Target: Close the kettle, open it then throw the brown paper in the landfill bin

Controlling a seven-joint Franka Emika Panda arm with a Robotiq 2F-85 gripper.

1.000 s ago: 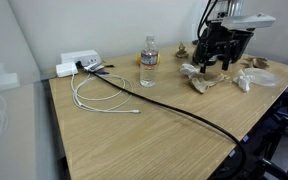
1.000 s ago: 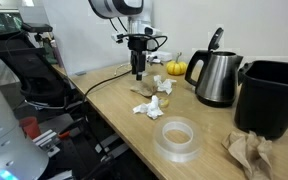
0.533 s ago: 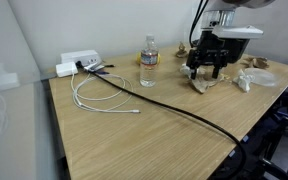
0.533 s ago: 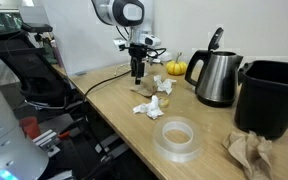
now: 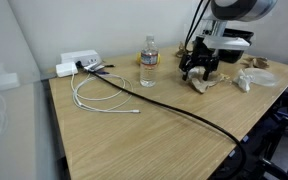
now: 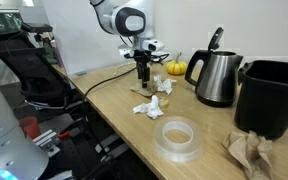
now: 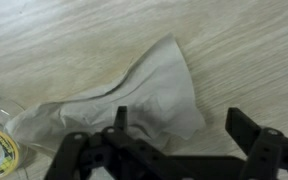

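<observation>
The silvery kettle (image 6: pixel 216 80) stands at the back of the table with its black lid raised. The black landfill bin (image 6: pixel 274 97) stands beside it. The crumpled brown paper (image 6: pixel 249 152) lies at the table's near edge in front of the bin. My gripper (image 6: pixel 142 78) hangs low over another crumpled brown paper, beside the white paper wads (image 6: pixel 154 103); it also shows in an exterior view (image 5: pixel 199 68). In the wrist view the gripper (image 7: pixel 181 125) is open and empty, its fingers (image 7: pixel 242 126) astride the edge of a pale crumpled paper (image 7: pixel 134 100).
A clear water bottle (image 5: pixel 149 62), white cables (image 5: pixel 104 95) and a white power block (image 5: pixel 79 62) lie on the wooden table. A clear tape roll (image 6: pixel 177 138) sits between the wads and the brown paper. A small yellow gourd (image 6: pixel 174 68) is near the kettle.
My gripper has come down and shifted sideways toward the white paper wads. Nothing else has moved.
</observation>
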